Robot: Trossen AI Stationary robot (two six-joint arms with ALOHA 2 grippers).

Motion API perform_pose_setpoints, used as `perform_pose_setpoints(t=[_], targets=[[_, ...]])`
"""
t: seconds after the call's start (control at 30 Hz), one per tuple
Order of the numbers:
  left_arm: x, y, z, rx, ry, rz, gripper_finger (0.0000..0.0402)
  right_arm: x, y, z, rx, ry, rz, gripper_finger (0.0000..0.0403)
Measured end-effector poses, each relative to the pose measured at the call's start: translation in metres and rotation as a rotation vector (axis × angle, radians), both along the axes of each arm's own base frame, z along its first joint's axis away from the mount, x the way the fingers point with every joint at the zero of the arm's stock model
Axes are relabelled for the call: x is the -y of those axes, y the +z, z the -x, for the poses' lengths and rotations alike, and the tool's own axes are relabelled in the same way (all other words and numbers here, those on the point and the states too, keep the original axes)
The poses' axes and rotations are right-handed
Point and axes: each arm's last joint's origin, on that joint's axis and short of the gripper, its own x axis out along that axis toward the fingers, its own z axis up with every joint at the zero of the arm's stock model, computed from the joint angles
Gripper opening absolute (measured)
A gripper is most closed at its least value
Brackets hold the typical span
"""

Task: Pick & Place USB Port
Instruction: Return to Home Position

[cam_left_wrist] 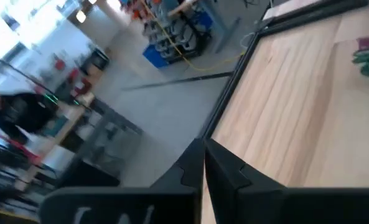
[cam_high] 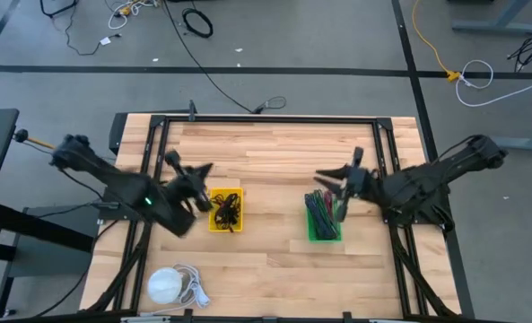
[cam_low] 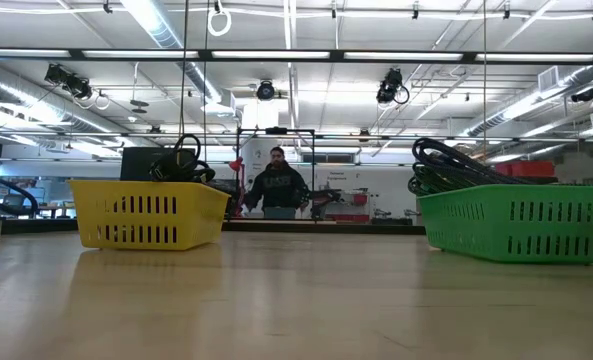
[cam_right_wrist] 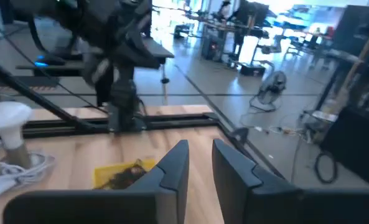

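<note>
A yellow basket (cam_high: 225,209) holding dark tangled cables stands left of centre on the wooden table, and a green basket (cam_high: 322,218) with dark and coloured cables stands right of centre. Both also show in the low view, the yellow basket (cam_low: 146,215) and the green one (cam_low: 516,225). My left gripper (cam_high: 201,176) is raised beside the yellow basket's far left corner, shut and empty (cam_left_wrist: 203,163). My right gripper (cam_high: 330,178) hovers over the green basket's far end, a little open and empty (cam_right_wrist: 200,163). Neither gripper shows in the low view. I cannot pick out a USB port.
A white round device (cam_high: 166,285) with a coiled white cord lies near the table's front left; it also shows in the right wrist view (cam_right_wrist: 10,121). A black frame (cam_high: 266,119) runs along the table's edges. A person (cam_low: 277,188) stands behind the table. Bare wood lies between the baskets.
</note>
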Motion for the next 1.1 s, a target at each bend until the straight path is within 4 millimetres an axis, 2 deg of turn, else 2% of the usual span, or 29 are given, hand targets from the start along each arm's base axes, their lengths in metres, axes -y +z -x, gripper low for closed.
perform_pose_setpoints(t=[0.1,0.27,0.4,0.53,0.67,1.0,1.1], targets=[[-0.017,0.019,0.021,0.055,-0.015,0.1,0.0006,0.01,0.005,0.017,-0.003,-0.012,-0.008,0.0072],[-0.033,0.045,0.067,0.197,-0.111,0.259,0.0014,0.022,-0.009,0.047,-0.076,-0.006,-0.098,0.0072],[-0.038,0.041,0.096,0.271,-0.197,0.324,0.0019,0.028,-0.03,0.068,-0.076,-0.003,-0.173,0.0072],[-0.036,0.019,0.111,0.334,-0.269,0.348,0.0012,0.034,-0.052,0.085,-0.015,-0.017,-0.222,0.0072],[-0.03,-0.013,0.115,0.358,-0.343,0.317,0.0006,0.037,-0.073,0.094,0.082,0.017,-0.229,0.0072],[-0.03,-0.102,0.12,0.376,-0.48,0.411,0.0012,0.035,-0.134,0.098,0.237,0.188,-0.242,0.0072],[-0.032,-0.123,0.123,0.398,-0.523,0.463,0.0008,0.035,-0.15,0.098,0.26,0.215,-0.24,0.0072]])
